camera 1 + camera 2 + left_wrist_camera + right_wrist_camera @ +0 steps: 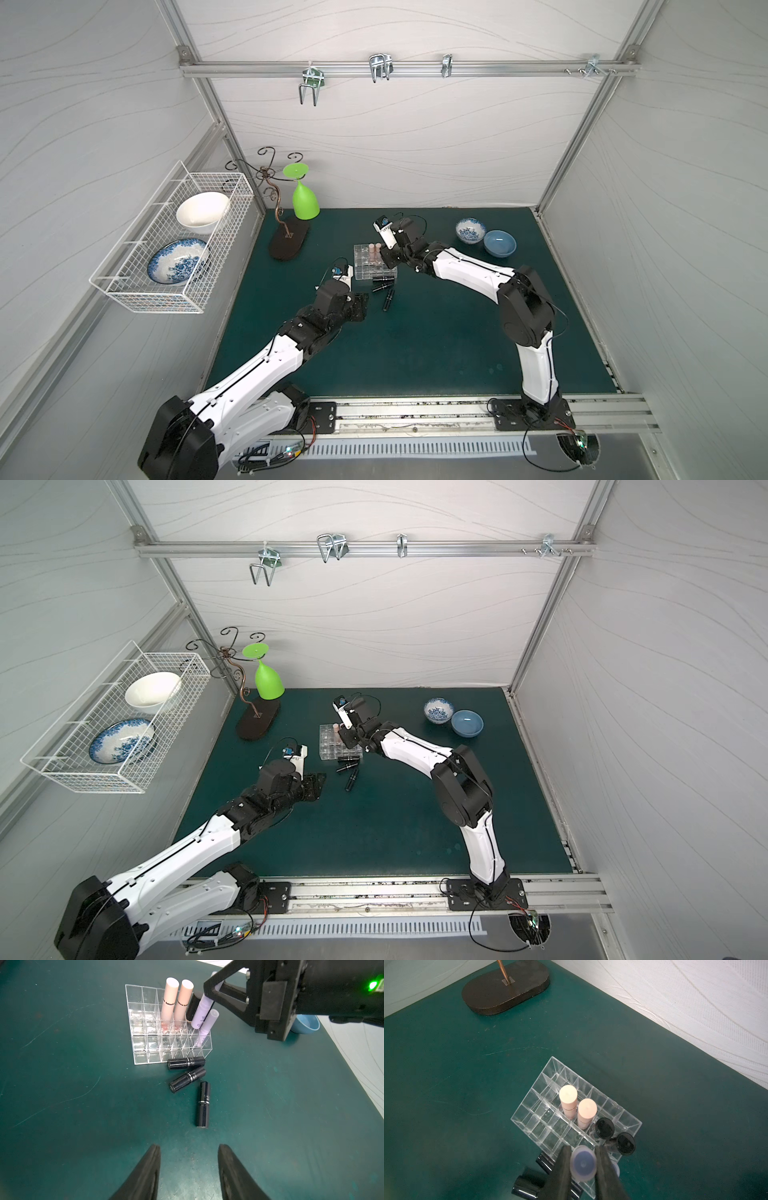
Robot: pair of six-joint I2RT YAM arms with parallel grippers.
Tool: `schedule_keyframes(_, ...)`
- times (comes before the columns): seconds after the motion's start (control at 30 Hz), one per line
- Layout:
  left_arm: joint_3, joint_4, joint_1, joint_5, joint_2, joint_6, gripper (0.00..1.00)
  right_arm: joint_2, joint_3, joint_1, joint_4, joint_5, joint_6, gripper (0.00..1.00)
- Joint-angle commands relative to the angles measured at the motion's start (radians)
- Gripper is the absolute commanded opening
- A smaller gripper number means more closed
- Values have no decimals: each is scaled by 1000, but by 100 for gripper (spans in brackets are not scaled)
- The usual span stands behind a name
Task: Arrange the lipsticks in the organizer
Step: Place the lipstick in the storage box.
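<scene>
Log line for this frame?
right gripper: shut on lilac lipstick at organizer | left gripper: open, empty | mat: three black lipsticks

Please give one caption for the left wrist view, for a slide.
Right gripper holds a lilac lipstick at the organizer; three black lipsticks lie on the mat.

The left gripper (189,1147) hangs over the green mat (83,1095), fingers apart, nothing between them. Take straight ahead of it as twelve o'clock. Three black lipsticks lie at twelve: the nearest (203,1104) points along that line, the next (187,1079) is slanted, and the farthest (186,1062) lies crosswise against the organizer's (133,1022) near wall. Two pink tubes (168,1001) (182,1001) stand side by side in the organizer, with a black tube (192,1006) at their three o'clock. A second purple tube (207,1026) leans in a cell near the corner. The right gripper (212,985), reaching in from two o'clock, pinches a tilted purple tube (200,1009), its lower end over the cells. A blue bowl (305,1024) shows at two o'clock, partly hidden.
</scene>
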Motion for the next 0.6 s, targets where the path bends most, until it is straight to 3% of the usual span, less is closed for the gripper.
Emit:
schedule_keyframes(0.0, 9, 53, 6, 14, 4, 1, 50, 33, 18, -5, 24, 12, -10, 16)
schedule_keyframes(0.57, 11, 58, 9, 24, 19, 0, 49, 96, 53, -20, 13, 24, -7, 16)
